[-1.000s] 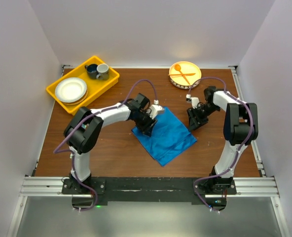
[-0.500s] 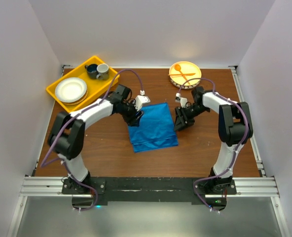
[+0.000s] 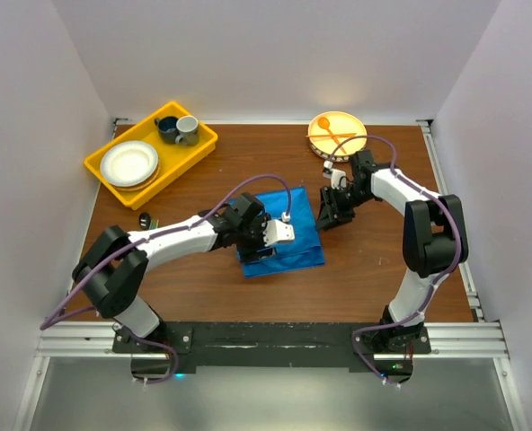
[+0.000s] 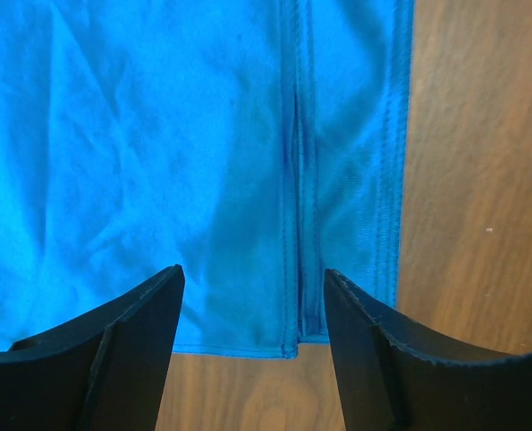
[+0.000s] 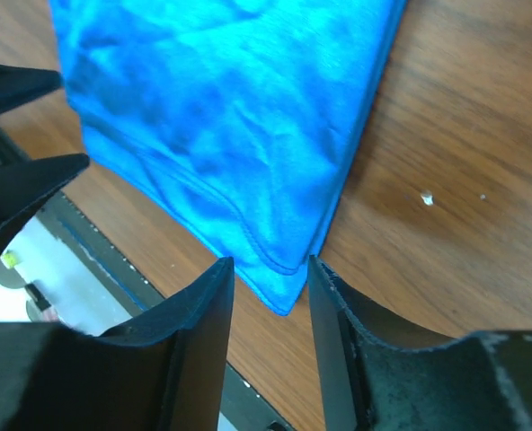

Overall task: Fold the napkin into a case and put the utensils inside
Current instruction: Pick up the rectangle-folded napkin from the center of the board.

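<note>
Creased, hemmed blue cloth napkin

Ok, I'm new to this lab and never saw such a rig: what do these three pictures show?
Two robot arms are bolted at the near edge of the table, each ending in a two-finger gripper. The wide picture comes from a fixed camera above and behind them; the other two come from cameras on the wrists, so each shows its own fingers. On the table lie a folded blue napkin, a yellow tray with white plates and cups, and a pale yellow plate with an orange spoon and fork. The left gripper and right gripper are open over the napkin's edges, holding nothing.
</note>
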You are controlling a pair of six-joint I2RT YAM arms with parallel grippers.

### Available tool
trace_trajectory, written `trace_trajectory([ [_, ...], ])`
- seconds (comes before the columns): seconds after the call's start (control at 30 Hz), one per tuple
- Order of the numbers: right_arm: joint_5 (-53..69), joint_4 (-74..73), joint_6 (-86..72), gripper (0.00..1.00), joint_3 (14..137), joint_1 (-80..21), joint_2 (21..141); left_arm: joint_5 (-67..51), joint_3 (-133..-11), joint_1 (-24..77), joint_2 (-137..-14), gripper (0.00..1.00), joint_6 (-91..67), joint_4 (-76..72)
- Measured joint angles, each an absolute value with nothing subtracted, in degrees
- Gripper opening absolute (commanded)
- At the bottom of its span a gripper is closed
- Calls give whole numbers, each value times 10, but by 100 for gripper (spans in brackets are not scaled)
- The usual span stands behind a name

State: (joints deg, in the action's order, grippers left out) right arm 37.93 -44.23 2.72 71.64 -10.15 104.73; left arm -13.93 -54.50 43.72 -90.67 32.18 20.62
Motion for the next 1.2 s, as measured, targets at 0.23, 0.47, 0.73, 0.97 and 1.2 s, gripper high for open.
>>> trace_trajectory([
  [0.23, 327, -442, -1, 51, 712, -121, 1047, -61, -533, 473, -911, 70, 328, 188],
  [0.47, 281, -441, -27, 47, 704, -147, 1047, -22, -526, 481, -915, 70, 328, 181],
  [0.73, 260, -435, -53, 39, 700, -162, 1048, -8, -525, 481, -915, 71, 326, 175],
  [0.97, 261, -435, -60, 36, 700, -165, 1071, -8, -515, 481, -915, 73, 326, 174],
  [1.2, 262, -438, -62, 19, 700, -165, 1077, -8, -509, 481, -915, 72, 327, 172],
])
